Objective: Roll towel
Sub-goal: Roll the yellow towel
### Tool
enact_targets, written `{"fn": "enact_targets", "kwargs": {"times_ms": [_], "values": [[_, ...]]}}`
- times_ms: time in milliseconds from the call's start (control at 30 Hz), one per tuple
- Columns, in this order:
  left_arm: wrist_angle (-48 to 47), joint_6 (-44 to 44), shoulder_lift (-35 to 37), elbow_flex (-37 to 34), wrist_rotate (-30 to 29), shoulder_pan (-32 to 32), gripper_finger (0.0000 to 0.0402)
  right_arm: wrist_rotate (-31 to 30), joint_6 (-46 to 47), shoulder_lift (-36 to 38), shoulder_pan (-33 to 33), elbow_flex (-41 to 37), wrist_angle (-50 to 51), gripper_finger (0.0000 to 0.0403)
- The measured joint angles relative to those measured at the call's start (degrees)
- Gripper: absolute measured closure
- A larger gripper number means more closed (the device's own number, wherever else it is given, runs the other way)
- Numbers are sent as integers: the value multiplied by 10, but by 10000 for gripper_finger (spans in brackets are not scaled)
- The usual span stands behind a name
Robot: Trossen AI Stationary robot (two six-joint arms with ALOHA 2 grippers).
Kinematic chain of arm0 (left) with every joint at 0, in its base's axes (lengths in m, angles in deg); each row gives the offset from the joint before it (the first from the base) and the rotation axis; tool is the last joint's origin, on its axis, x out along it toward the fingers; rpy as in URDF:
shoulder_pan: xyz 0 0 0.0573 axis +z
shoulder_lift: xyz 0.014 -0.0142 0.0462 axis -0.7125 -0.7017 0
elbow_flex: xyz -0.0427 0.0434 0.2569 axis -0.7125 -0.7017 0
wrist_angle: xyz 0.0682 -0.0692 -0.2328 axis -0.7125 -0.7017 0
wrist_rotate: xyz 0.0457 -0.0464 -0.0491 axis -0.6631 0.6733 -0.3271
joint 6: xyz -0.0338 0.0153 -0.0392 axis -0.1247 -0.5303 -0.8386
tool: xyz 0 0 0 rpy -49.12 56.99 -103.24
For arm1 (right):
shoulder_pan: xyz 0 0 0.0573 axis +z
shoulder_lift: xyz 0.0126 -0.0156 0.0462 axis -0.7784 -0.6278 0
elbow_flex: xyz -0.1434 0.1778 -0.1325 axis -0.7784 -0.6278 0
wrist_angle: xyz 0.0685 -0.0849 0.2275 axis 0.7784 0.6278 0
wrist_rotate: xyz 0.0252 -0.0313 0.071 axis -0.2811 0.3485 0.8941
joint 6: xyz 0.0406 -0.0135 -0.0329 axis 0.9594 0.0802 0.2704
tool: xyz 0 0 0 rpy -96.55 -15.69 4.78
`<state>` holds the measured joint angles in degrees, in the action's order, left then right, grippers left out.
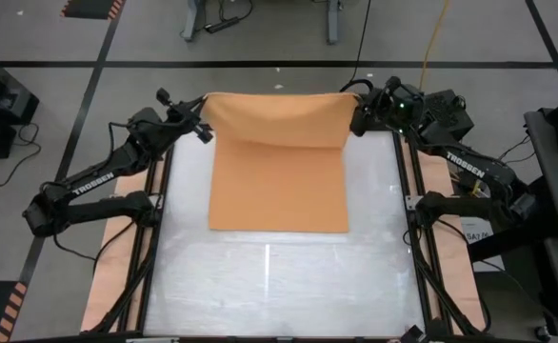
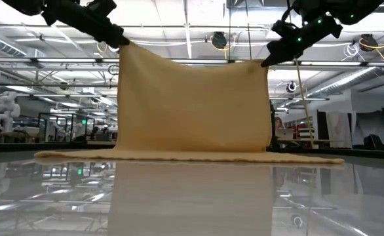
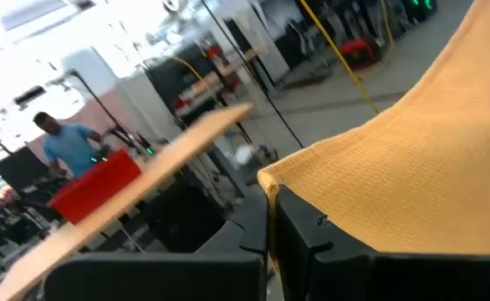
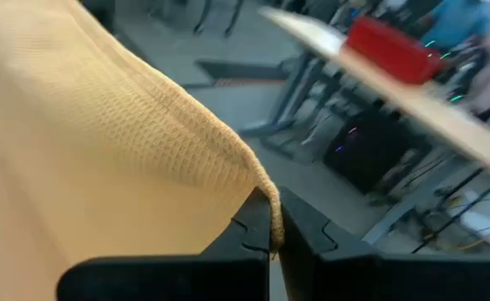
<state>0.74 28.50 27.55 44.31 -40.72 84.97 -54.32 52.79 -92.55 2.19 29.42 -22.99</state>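
Towel (image 1: 277,181): you've got the far edge lifted off the table (image 1: 279,286); upper part hangs like a curtain betw. both grippers, near part lies flat on the white top.
Left gripper (image 1: 203,122): clamped tight on the towel's far corner on its side; wrist view shows the hem pinched betw. the two dark fingers (image 3: 312,242).
Right gripper (image 1: 358,116): same on the other far corner, fingers (image 4: 253,226) closed on the hem w/ cloth draping away from them.
Span: top edge sags a little betw. the grippers in the low view, so not fully taut.
Handling: thin, soft, light cloth w/ a waffle-type weave. No stiffness; it'll droop, fold and wrinkle wherever you give slack. Prob. not slippery in the pads, but a corner pinch is small and could slip if you tug.
Where to hold: corners as now are OK for lifting; for rolling you'd likely want the hem itself, both ends level.
Watch: keep both grippers moving together or the roll goes skewed.
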Motion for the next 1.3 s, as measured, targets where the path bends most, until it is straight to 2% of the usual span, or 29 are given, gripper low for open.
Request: {"fn": "enact_targets", "kwargs": {"times_ms": [133, 233, 567, 733, 1033, 1300], "values": [[40, 7, 0, 0, 0, 12, 392, -2, -1, 1, -11, 0, -62, 401], [39, 9, -1, 0, 0, 23, 392, 3, 5, 1, -15, 0, -69, 401], [-74, -51, -1, 0, 85, 28, 392, 36, 34, 1, -16, 0, 74, 401], [-104, -88, 3, 0, 117, 28, 392, 82, 54, 1, -16, 0, 132, 401], [-125, -127, 46, 0, 146, 10, 392, 108, 65, 37, -16, 0, 196, 401], [-196, -156, 80, 0, 148, -9, 392, 153, 96, 59, 5, 0, 248, 401]]}}
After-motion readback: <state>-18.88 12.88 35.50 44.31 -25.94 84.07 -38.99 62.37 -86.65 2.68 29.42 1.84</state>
